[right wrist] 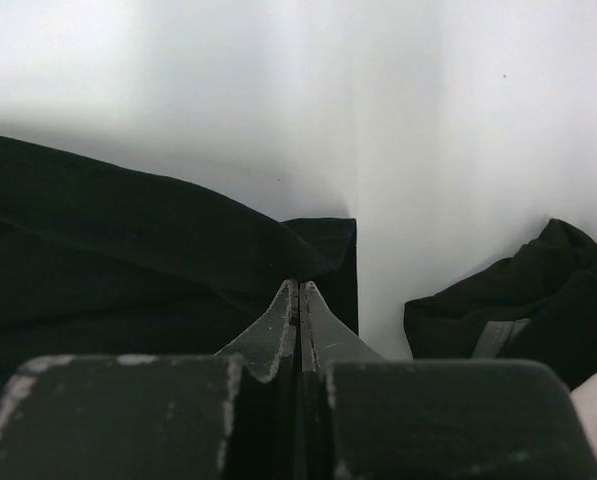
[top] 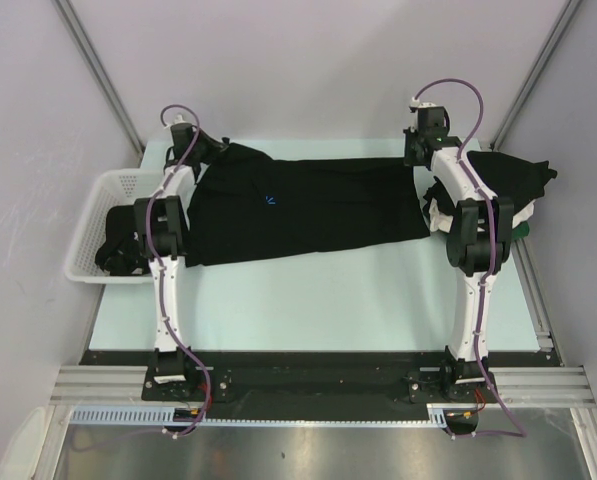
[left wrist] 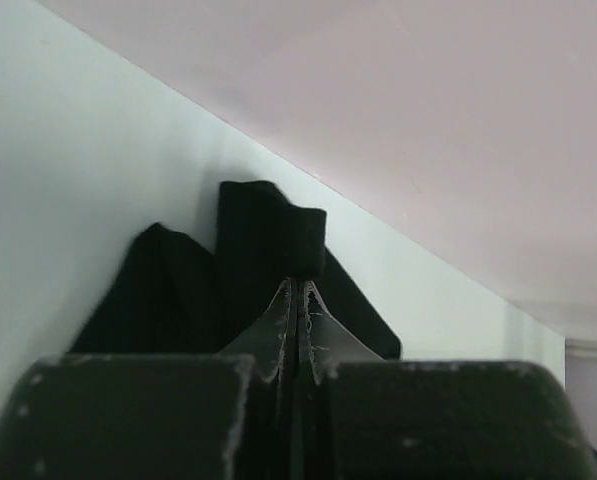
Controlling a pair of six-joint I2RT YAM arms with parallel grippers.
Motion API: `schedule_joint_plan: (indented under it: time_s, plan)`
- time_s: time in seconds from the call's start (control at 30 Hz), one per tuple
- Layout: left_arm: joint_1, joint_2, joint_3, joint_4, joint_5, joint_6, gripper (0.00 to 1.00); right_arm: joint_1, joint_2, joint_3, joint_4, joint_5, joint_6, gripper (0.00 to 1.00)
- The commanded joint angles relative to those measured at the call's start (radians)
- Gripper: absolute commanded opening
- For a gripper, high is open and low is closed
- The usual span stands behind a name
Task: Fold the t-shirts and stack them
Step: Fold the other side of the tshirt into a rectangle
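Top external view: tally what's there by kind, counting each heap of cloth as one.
Spread black t-shirt: 1
Cloth heaps: 2 (right heap, basket heap)
White basket: 1
Robot arms: 2 (left arm, right arm)
Total: 6

Both arms reach away from their bases toward the far edge of the black t-shirt point(top: 318, 205). The left arm point(top: 166, 270) is bent at the elbow beside the shirt's left side, and the right arm point(top: 475, 270) just off its right side. The left claw point(top: 210, 150) point(left wrist: 298, 285) is tipped down at the shirt's far left corner and the right claw point(top: 415, 158) point(right wrist: 298, 285) at its far right corner. Each has its fingertips pressed together on the cloth there.
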Motion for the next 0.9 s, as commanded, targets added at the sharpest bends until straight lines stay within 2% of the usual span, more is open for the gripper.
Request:
schedule_joint_plan:
  time_s: [0.0,0.33,0.5,0.87]
  plan:
    - [-0.01,-0.175,-0.017,0.006,0.06,0.105,0.0,-0.038,-0.034,0.016,-0.016,0.026,0.015,0.0]
    - [-0.01,-0.359,-0.141,-0.017,0.105,0.22,0.0,-0.08,-0.07,-0.007,-0.014,0.009,0.044,0.0]
    - [-0.011,-0.425,-0.167,-0.097,0.135,0.272,0.0,-0.079,-0.081,-0.013,-0.021,0.0,0.059,0.0]
    - [-0.008,-0.624,-0.416,-0.16,0.209,0.358,0.0,-0.079,-0.12,-0.015,-0.065,-0.008,0.085,0.0]
